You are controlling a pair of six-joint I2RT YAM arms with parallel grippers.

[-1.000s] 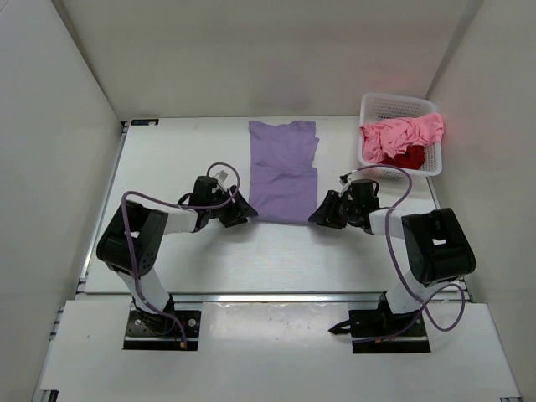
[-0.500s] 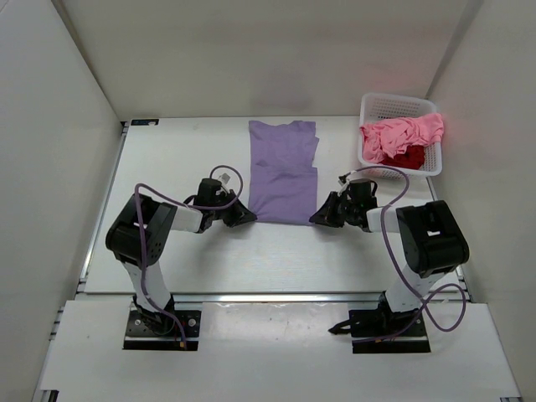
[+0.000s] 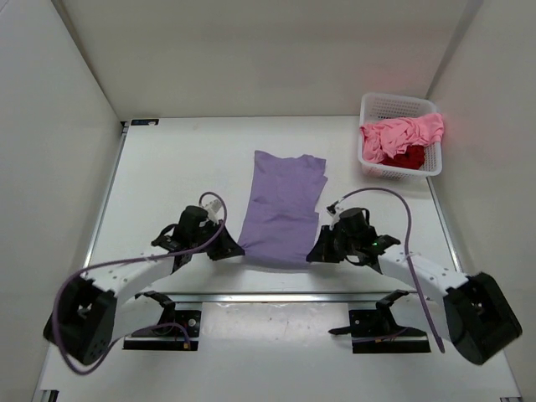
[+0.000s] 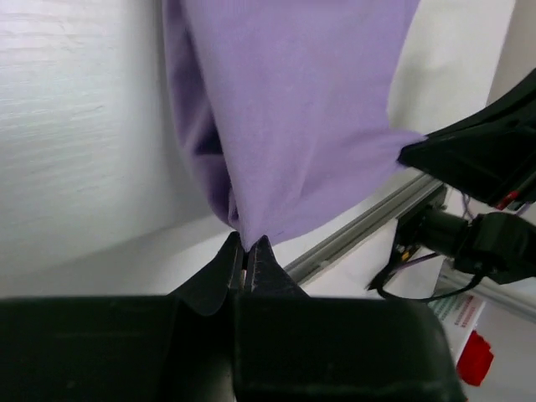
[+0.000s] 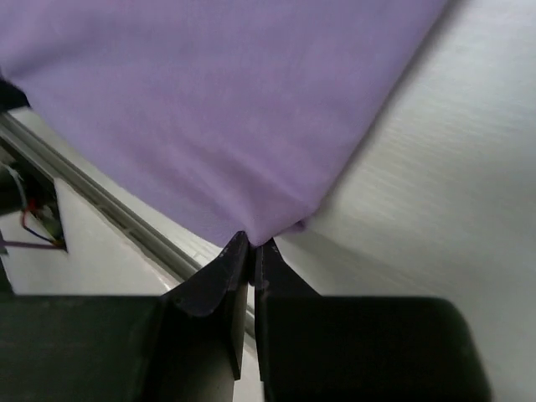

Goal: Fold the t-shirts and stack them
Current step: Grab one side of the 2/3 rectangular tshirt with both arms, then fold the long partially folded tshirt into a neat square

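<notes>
Two grippers are closed on one garment. The left gripper (image 3: 238, 249) pinches the near left corner of the lavender t-shirt (image 3: 282, 205), and the right gripper (image 3: 312, 254) pinches the near right corner of the same hem. Both arms reach low and forward from their bases, with the wrists angled inward toward the shirt.

In the left wrist view, the left gripper (image 4: 248, 248) has its fingertips pressed together with a point of lavender fabric (image 4: 293, 109) caught between them. The cloth rises from the pinch and spreads away across the white table (image 4: 75, 126). The right arm's black gripper is visible at the far corner of the hem.

In the right wrist view, the right gripper (image 5: 249, 244) shows the same condition: fingertips together and clamped on the corner of the lavender fabric (image 5: 226, 100).

The lavender t-shirt lies lengthwise at the centre of the table (image 3: 167, 184), folded narrow. Its far end rests flat, and its near hem is stretched between the two grippers, close to the table's near edge.

The pink t-shirt (image 3: 406, 132) and the dark red t-shirt (image 3: 410, 157) are crumpled together in the white lattice basket (image 3: 400, 105) at the far right corner. The pink one lies on top and spills over the rim.
</notes>
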